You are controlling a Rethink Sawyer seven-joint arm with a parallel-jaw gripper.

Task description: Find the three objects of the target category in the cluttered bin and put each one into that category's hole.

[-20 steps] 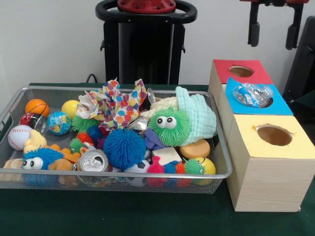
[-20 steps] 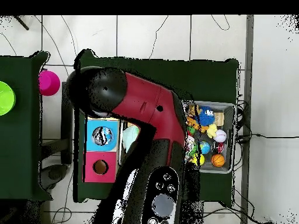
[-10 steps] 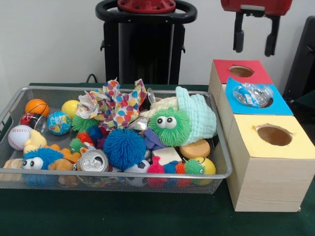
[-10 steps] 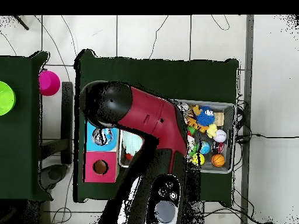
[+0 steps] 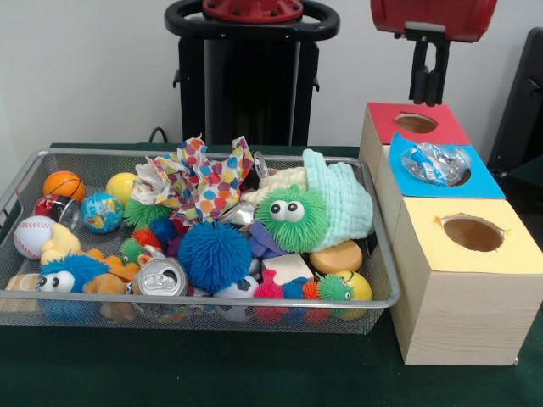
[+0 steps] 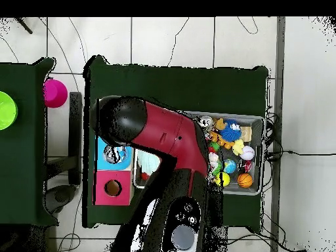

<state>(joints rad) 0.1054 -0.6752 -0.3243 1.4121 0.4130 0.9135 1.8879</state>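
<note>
The gripper hangs high above the row of boxes, over the yellow box at the near end, and its two black fingers stand so close together that they look nearly shut, with nothing between them. Just beyond, a crumpled clear plastic piece with blue print sits on the hole of the blue box, resting across the opening and not dropped through, so this deposit looks only half finished. The yellow box at the near end has its hole bare, as does the red one. The wire bin along the left side of the tabletop holds a thick jumble: a drink can near its front rim, a blue fuzzy ball beside it, a green fuzzy ball with eyes, a mint cloth toward the right wall, spotted paper in the middle, and a baseball at the left wall. In the overhead view the red arm covers the yellow box and part of the bin. The next move probably calls for keeping the fingers shut over the boxes and pushing the plastic down into the blue box's hole.
</note>
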